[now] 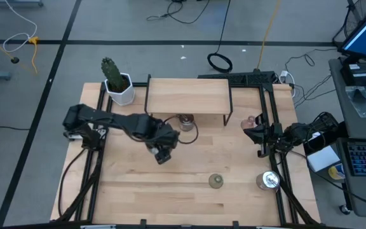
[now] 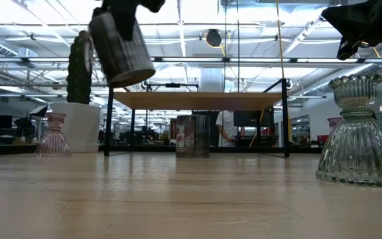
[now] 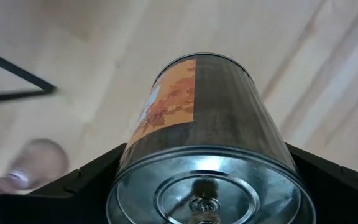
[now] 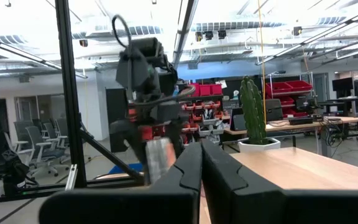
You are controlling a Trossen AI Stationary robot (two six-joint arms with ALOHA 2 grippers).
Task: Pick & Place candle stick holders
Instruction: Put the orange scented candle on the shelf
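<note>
Right now my left gripper [image 1: 162, 151] is clamped on a silvery metal holder [image 3: 204, 149], lifted clear of the table [image 1: 170, 191] near centre — its long axis tilted, closed end toward the wrist camera. My right gripper [image 4: 201, 163] waits at 3 o'clock, fingers closed, empty. Another metal holder [image 1: 269, 180] stands at 5 o'clock.
</note>
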